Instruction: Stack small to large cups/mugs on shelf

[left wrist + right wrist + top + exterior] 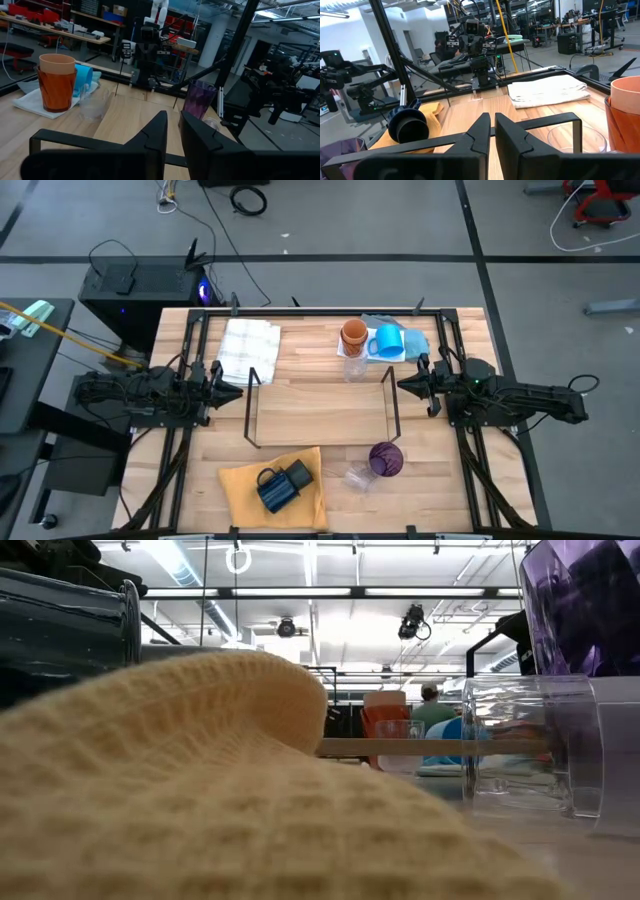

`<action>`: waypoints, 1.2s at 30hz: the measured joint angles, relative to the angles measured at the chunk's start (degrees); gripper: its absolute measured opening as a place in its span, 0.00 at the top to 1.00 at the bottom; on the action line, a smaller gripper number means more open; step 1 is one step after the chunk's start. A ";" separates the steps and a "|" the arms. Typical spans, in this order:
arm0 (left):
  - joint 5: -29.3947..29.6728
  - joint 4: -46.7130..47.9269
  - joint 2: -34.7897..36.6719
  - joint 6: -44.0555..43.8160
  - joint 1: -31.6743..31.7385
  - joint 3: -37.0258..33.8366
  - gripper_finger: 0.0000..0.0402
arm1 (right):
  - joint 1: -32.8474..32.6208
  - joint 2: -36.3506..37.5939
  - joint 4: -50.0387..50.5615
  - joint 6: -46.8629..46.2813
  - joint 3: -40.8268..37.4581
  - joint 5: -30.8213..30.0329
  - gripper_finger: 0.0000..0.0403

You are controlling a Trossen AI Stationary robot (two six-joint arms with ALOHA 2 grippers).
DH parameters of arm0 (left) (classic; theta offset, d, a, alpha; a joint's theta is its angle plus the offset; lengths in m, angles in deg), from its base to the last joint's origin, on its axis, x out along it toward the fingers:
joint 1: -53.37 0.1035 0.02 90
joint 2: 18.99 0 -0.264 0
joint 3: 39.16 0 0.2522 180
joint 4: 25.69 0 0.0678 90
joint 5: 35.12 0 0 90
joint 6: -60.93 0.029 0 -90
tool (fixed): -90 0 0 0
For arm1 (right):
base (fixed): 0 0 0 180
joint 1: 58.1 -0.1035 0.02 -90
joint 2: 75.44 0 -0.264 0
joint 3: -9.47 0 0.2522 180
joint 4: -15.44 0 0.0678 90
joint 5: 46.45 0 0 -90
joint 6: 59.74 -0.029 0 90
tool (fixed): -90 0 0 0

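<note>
Both tools, left tool (238, 391) and right tool (402, 384), nearly together, empty, at the bare shelf (320, 410) ends. Risk: toppling orange cups (353, 335) stack near far edge if approached carelessly.

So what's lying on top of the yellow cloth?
On the yellow cloth lie a dark navy mug and a black cup, both tipped on their sides. Whatever is underneath them stays hidden.
</note>
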 joint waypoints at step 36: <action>0.01 0.00 0.01 -0.02 0.00 0.01 0.86 | -0.02 0.01 0.00 -0.02 0.02 0.02 0.92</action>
